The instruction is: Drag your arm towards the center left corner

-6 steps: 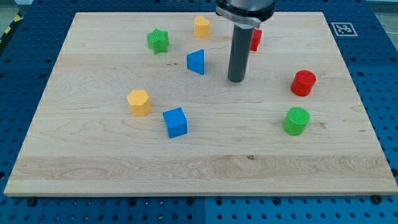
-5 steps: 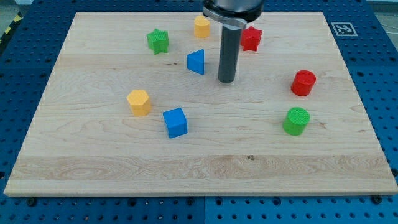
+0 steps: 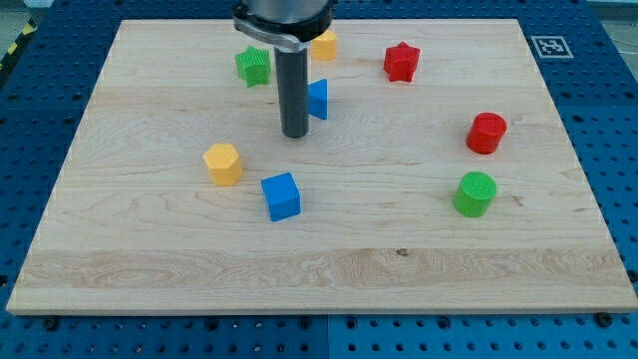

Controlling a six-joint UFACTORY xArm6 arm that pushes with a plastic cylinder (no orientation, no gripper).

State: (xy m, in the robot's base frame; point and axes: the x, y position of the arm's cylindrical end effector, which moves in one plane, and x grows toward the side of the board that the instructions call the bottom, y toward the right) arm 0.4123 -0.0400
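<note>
My tip [image 3: 293,134] rests on the wooden board [image 3: 130,249] near its middle, a little left of centre. The rod partly hides a blue triangular block [image 3: 318,99] just to its upper right. A blue cube [image 3: 281,195] lies below the tip. A yellow hexagonal block [image 3: 223,164] lies to its lower left. A green star block [image 3: 253,66] sits up and to the left, beside the arm. No block touches the tip that I can tell.
A yellow block [image 3: 325,44] shows at the top beside the arm. A red star block [image 3: 401,62] is at the upper right. A red cylinder [image 3: 486,133] and a green cylinder [image 3: 476,193] stand at the right.
My tip has slid to the view's left, from right of the blue triangular block to its lower left. The red star is now uncovered. No block has moved.
</note>
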